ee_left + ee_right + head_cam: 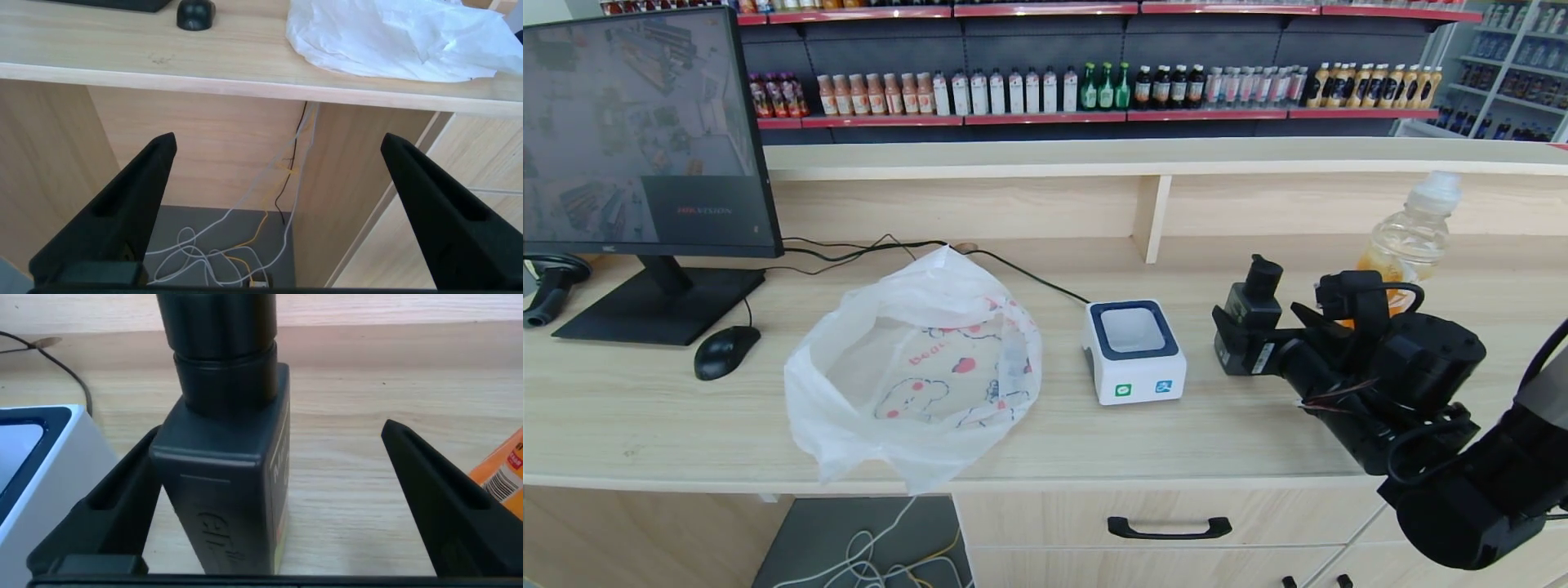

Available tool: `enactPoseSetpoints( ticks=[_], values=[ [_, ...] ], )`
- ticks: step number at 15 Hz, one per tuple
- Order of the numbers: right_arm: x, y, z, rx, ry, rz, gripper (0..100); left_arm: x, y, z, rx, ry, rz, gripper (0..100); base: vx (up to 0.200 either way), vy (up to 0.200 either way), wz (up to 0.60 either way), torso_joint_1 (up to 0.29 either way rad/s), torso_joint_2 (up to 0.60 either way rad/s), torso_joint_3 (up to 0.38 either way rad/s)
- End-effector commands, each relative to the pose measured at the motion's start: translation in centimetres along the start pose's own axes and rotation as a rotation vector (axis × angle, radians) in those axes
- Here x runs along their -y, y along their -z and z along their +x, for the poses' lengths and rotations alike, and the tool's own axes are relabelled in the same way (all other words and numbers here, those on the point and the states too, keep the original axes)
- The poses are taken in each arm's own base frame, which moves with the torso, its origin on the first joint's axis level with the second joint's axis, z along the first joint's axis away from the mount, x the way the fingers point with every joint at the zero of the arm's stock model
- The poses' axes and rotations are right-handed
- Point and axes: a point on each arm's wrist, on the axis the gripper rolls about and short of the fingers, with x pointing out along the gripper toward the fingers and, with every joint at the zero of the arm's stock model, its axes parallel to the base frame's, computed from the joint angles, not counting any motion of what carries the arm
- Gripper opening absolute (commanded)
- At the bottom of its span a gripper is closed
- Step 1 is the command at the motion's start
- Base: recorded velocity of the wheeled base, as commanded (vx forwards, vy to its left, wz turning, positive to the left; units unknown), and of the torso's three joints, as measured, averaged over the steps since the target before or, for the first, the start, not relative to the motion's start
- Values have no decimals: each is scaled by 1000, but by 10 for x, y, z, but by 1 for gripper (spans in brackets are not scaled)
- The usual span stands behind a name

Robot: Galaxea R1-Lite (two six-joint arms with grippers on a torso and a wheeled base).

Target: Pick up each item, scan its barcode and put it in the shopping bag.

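Nearest the lens, the dark bottle (229, 482) stands upright between the right arm's (1388, 376) jaws, its long axis vertical and its round cap on top. The jaws are spread wide and are not closed on it. The bottle sits close to one of the fingers (122, 506), and a broad strip of bare worktop (343, 498) shows between it and the other. Whether the near finger touches it I cannot tell.

In the head view the bottle is right of centre, at the tip of the arm that enters from the lower right corner. I judge that the coming move turns on that offset: the bottle wants centring before the jaws close, or it may be pushed sideways.

The scanner (1134, 347), a white box with a dark-framed window facing up, lies just left of the bottle. The shopping bag (915, 367), its mouth open, lies farther left. The right arm is the nearer to both bottle and scanner. An orange-drink bottle (1413, 233) stands at upper right, behind the arm.

The left arm's jaws are also wide and hold nothing; they hang below the worktop's front edge.

As for writing, raised lettering runs along the dark bottle's side but is too foreshortened to read. The bag carries pink cartoon figures and pink lettering, the scanner's front has two small square icons, one green and one blue, and the orange label bears small print.
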Motion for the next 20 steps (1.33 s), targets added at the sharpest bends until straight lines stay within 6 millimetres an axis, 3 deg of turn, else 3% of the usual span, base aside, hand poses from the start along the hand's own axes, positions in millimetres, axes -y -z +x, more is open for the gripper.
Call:
enactPoseSetpoints(
  ticks=[1, 4, 5, 12, 20],
  values=[
    [4, 1, 1, -2, 13, 5, 100, 0, 0, 0, 1, 0, -1, 100, 0, 0, 0, 0, 0, 0],
    [3, 2, 1, -3, 10, 4, 100, 0, 0, 0, 1, 0, -1, 100, 0, 0, 0, 0, 0, 0],
    [3, 2, 2, -5, 9, 4, 0, 0, 0, 0, 1, 0, -1, 100, 0, 0, 0, 0, 0, 0],
    [1, -6, 6, 31, 5, 12, 0, 0, 0, 0, 1, 0, -1, 100, 0, 0, 0, 0, 0, 0],
    [-10, -34, -14, 103, -40, 35, 0, 0, 0, 0, 1, 0, 1, 100, 0, 0, 0, 0, 0, 0]
  ],
)
